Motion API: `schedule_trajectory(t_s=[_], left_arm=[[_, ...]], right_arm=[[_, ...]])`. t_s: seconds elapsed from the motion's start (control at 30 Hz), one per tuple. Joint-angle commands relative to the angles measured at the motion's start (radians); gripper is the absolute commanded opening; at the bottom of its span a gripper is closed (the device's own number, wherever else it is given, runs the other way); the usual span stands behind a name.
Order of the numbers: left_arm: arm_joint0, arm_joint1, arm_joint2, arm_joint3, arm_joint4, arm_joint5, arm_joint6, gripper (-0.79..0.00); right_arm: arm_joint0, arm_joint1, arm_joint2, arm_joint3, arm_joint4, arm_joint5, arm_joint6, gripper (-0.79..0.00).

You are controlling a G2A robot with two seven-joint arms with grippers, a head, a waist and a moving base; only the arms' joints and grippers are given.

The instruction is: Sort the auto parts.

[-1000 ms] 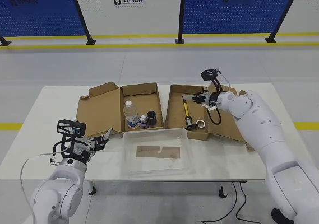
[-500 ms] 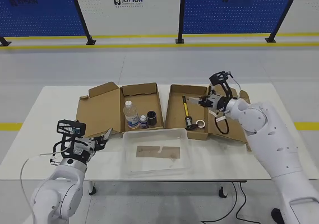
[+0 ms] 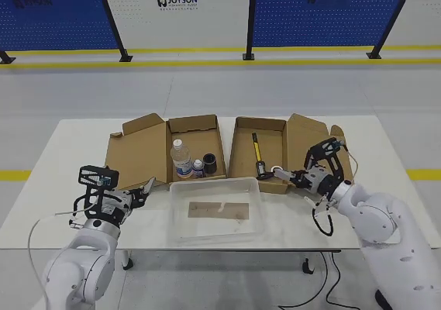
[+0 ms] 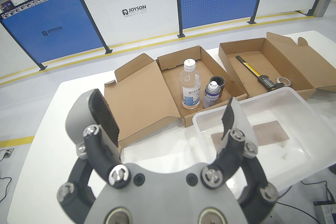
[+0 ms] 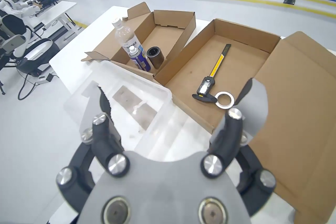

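The left fingers [image 4: 103, 114] are spread wide and hold nothing, above the bench [image 3: 65, 194] just left of the clear bin [image 3: 220, 230]. The right fingers [image 5: 256, 101] are also released, over the near edge of the right box [image 3: 270, 147], close to the ring [image 5: 225, 100]. The ring lies in that box, touching the caliper [image 5: 214, 72]. The left box [image 3: 197, 143] holds an upright bottle [image 3: 180, 155], a can [image 3: 198, 167] and a black cylinder [image 3: 210, 163].
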Motion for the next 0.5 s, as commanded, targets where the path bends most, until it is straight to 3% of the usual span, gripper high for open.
schedule_trajectory(t_s=[0.0,0.47], left_arm=[[0.000,0.000,0.000,0.000,0.000,0.000,0.000,0.000],[0.000,0.000,0.000,0.000,0.000,0.000,0.000,0.000]], right_arm=[[-0.049,0.004,0.031,-0.033,0.000,0.009,-0.012,0.000],[-0.318,0.015,0.204,-0.270,-0.036,0.169,-0.078,0.000]])
